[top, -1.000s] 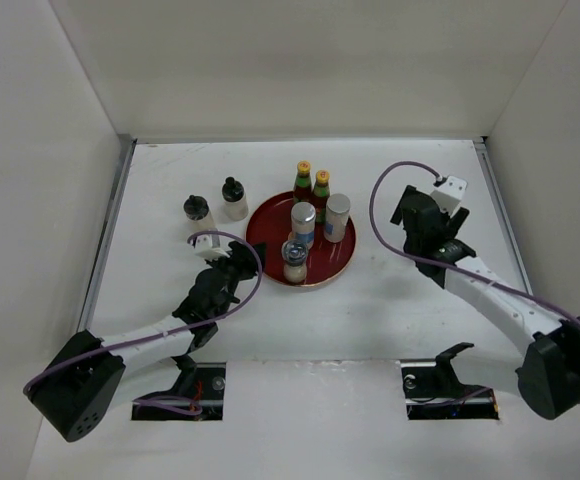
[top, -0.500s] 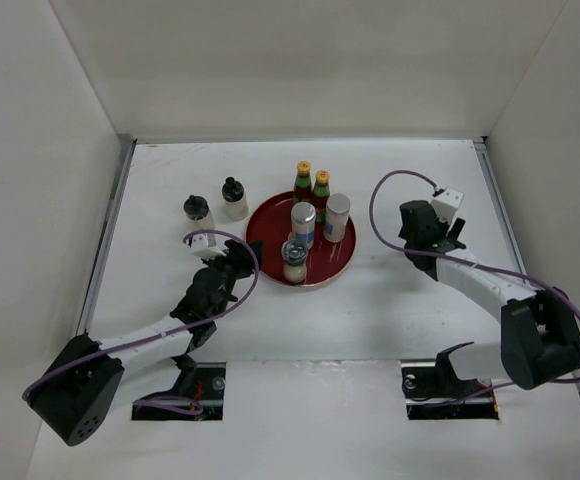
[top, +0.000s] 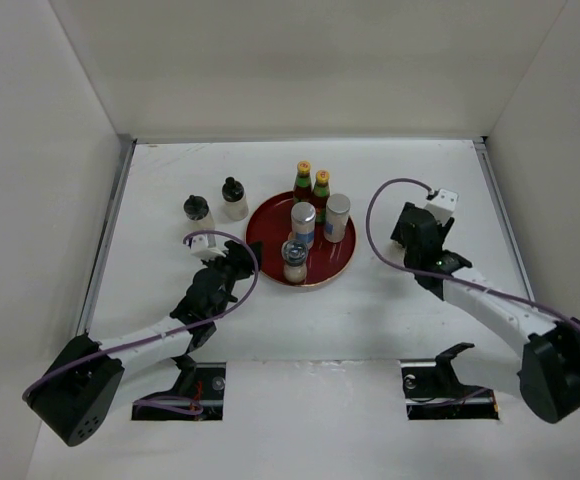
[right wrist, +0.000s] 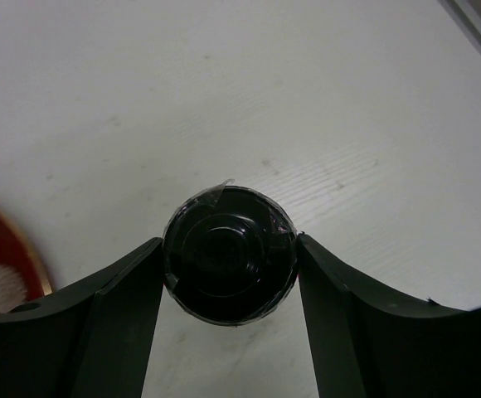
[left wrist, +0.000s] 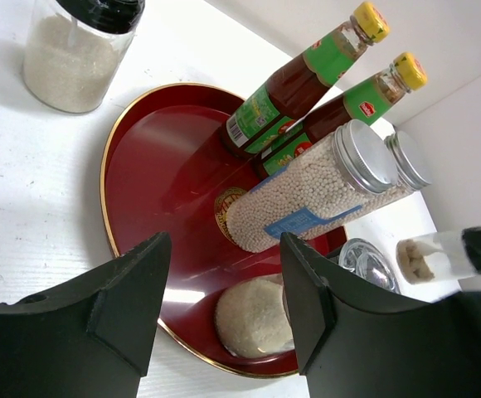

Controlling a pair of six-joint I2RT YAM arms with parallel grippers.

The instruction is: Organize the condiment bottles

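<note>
The right tool point(right wrist: 228, 243) is pinching a dark-capped shaker point(right wrist: 228, 269), whose black cap shows between the fingers. It sits over bare worktop point(right wrist: 348, 99) to the right of the red tray point(top: 266, 228). I cannot tell whether the shaker's base rests on the worktop or hangs clear.

The left tool point(left wrist: 224, 249) is spread with nothing in it, near the tray's left rim. On the tray stand 2 red sauce bottles point(top: 303, 180), 2 silver-lidded jars point(top: 337, 215) and a short jar point(top: 295, 262) at the near side. 2 more shakers point(top: 197, 212) stand on the worktop left of the tray.

The step in hand looks like carrying this shaker to the tray. Next it would need to travel left and come down on the tray's free near-right part, clear of the jars.

Against 0.5 s ago, the right tool has shifted only slightly left and its elbow has swung back toward the near right. The left arm and the tray's load are unchanged.
</note>
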